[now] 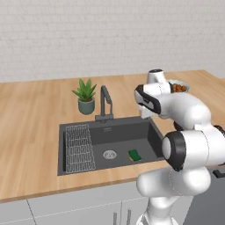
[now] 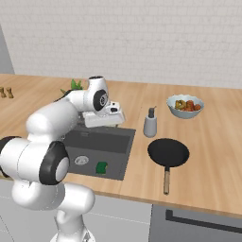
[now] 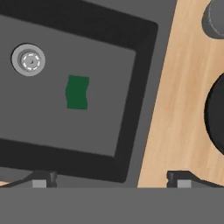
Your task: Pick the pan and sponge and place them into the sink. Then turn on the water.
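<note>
The sponge lies green side up on the floor of the dark sink, right of the drain. The black pan with its wooden handle rests on the counter right of the sink; its dark rim enters the hand view at the right edge. My gripper hangs open and empty above the sink's right rim, pointing down, between sponge and pan. Water is out of view at the dark faucet.
A wire rack fills the sink's left side. A potted plant stands left of the faucet. Between sink and pan stands a grey soap dispenser. Behind the pan sits a pale bowl of food.
</note>
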Motion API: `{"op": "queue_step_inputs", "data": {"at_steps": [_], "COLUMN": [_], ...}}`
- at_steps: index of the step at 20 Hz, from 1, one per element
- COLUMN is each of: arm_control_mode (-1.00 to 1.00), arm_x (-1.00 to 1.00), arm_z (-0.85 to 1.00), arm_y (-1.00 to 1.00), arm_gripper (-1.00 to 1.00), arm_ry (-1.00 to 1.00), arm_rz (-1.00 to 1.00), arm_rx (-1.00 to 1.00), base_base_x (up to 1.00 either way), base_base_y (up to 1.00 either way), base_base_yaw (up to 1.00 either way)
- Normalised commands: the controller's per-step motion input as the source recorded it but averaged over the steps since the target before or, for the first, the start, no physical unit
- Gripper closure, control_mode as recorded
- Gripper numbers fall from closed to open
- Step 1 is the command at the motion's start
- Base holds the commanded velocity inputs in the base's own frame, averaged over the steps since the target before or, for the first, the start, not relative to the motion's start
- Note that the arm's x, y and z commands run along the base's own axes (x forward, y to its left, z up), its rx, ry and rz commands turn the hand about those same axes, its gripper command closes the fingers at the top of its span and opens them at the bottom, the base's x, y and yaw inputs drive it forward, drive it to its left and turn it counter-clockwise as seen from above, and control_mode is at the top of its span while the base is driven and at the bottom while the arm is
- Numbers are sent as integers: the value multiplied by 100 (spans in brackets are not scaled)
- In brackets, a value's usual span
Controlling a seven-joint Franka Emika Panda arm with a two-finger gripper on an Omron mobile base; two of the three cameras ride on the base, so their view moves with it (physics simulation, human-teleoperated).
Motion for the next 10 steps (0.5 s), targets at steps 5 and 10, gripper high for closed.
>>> {"op": "queue_step_inputs", "data": {"at_steps": [5, 10], "arm_control_mode": [-100, -100], "arm_x": [-19, -16], "arm_z": [12, 1], "arm_y": [-75, -64], "arm_gripper": [-100, -100], "arm_ry": [0, 0], "arm_rz": [-3, -1], "arm_rx": [2, 1], "base_base_x": [0, 0], "base_base_y": [0, 0], "base_base_yaw": [0, 0]}}
